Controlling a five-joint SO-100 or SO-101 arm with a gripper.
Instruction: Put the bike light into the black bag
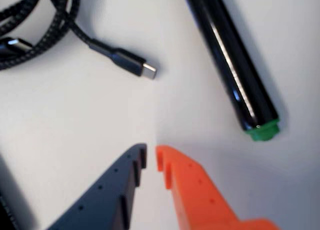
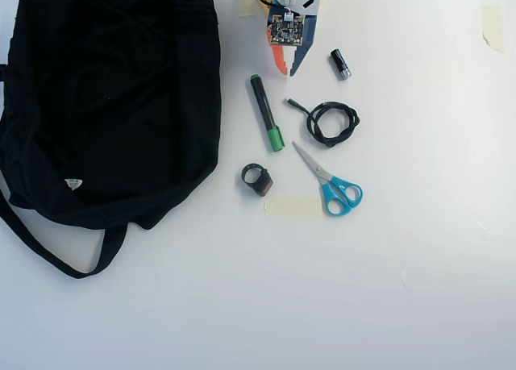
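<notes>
In the wrist view, the bike light [image 2: 257, 179] is out of frame.

Bright, even illumination in both views. Overhead view: sharp, the white tabletop [image 2: 419, 249] nearly overexposed, shadows faint; the black bag [image 2: 113, 96] shows almost no fold detail. Wrist view: soft focus throughout, the end effector [image 1: 151, 157] blurred at the bottom edge, a glare streak along the marker [image 1: 232, 64], diffuse shadows beside objects.
</notes>
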